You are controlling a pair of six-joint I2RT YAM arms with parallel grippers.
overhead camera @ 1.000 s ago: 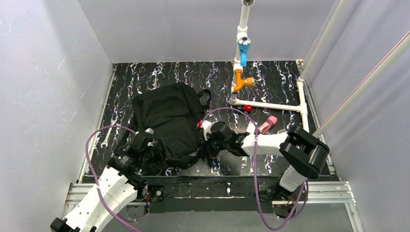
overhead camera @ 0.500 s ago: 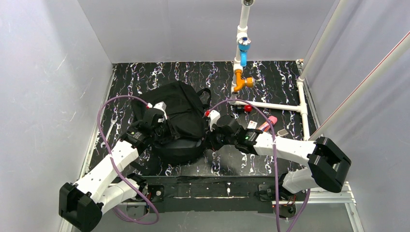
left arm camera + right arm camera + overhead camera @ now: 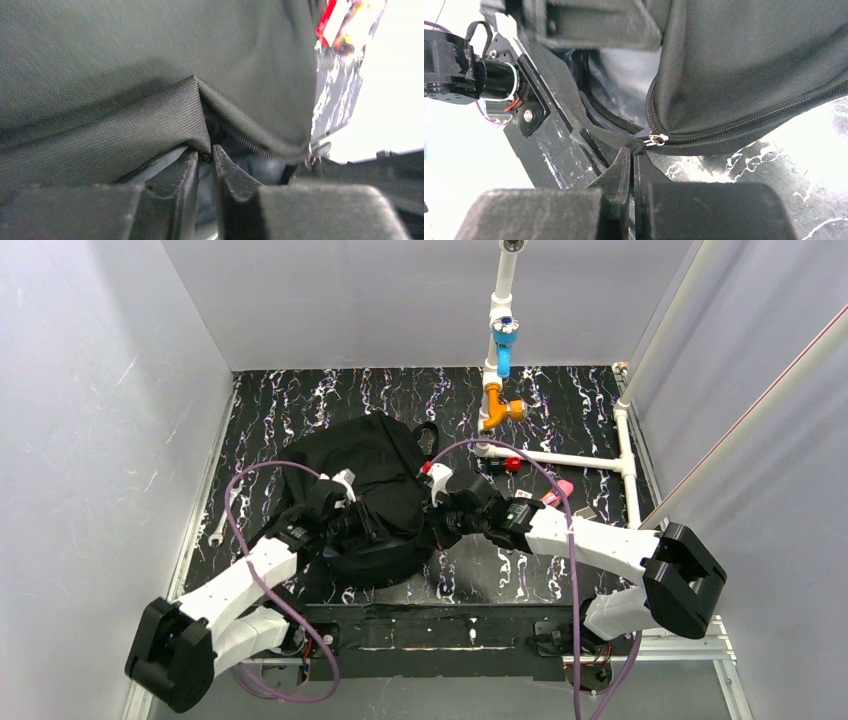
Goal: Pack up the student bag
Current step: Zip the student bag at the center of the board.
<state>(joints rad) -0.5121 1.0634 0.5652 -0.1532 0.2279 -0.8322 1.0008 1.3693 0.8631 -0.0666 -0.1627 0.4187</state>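
Observation:
The student bag (image 3: pixel 372 475) is a large black fabric backpack, bunched up in the middle of the marbled table. My left gripper (image 3: pixel 352 524) is at its near-left side. In the left wrist view the jaws (image 3: pixel 205 153) are pinched on a folded edge of the bag fabric (image 3: pixel 150 115) beside the zipper teeth. My right gripper (image 3: pixel 438 530) is at the bag's near-right side. In the right wrist view it (image 3: pixel 633 151) is shut on the bag's fabric just left of the silver zipper pull (image 3: pixel 657 139). The bag's inside is partly visible.
A white PVC pipe frame (image 3: pixel 556 457) with a blue fitting (image 3: pixel 503 345) and an orange fitting (image 3: pixel 497 410) stands at the back right. A red object (image 3: pixel 512 463) and a pink item (image 3: pixel 562 486) lie near it. A wrench (image 3: pixel 226 510) lies at the left edge.
Both arms have reached forward and lifted the bag's near side, bunching it up toward the back. In the last half second the left gripper shifted slightly right.

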